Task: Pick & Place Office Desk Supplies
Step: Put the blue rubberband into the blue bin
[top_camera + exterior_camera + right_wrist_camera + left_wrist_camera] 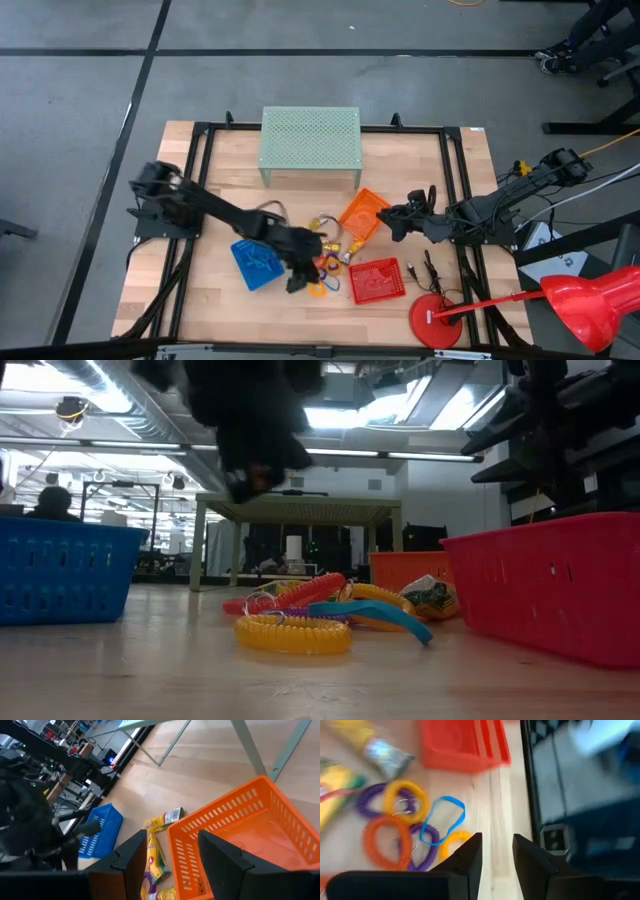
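The supplies are small coil loops in yellow, orange, purple, blue and red, lying in a loose pile on the table between the blue basket and the red basket. Yellow packets lie beside the orange basket. My left gripper is open and hovers well above the table at the pile's near edge, next to a yellow loop and a thin blue loop. My right gripper is open, raised over the orange basket's rim, holding nothing.
A pale green perforated stand sits at the table's far side. A red round-based lamp stands at the near right corner, its head beyond the edge. Black cables lie right of the red basket. Bare wood lies near the pile.
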Tool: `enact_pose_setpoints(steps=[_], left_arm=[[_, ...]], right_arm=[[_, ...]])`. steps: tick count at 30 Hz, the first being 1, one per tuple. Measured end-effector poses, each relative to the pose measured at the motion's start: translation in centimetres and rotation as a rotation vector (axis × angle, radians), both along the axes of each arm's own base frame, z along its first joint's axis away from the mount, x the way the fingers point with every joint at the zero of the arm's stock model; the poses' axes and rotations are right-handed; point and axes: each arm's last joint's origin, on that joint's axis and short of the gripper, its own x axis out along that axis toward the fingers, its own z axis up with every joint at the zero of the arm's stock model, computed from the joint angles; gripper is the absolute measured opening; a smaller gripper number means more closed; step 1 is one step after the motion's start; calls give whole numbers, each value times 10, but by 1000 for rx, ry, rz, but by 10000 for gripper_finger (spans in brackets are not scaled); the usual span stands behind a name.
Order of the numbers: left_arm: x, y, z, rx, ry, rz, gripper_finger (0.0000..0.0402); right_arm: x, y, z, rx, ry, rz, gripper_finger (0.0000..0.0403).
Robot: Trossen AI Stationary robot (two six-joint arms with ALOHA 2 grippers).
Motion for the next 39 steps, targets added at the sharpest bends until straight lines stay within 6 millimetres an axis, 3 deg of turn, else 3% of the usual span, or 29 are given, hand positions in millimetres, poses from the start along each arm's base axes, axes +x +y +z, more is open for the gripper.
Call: enact_pose_setpoints(steps=[7, 16, 20, 29, 39], left_arm=[[52, -19, -9, 210, 52, -236, 105], [91, -30, -29, 318, 150, -263, 104], [94, -34, -28, 329, 156, -282, 104], [83, -37, -37, 417, 268, -291, 104], [86, -37, -44, 467, 253, -286, 104]], right_arm=[[0, 1, 0, -7, 15, 39, 178], [0, 3, -1, -48, 59, 154, 178], [0, 4, -1, -48, 65, 176, 178], [0, 4, -2, -55, 74, 202, 178], [0, 4, -1, -68, 69, 179, 178]])
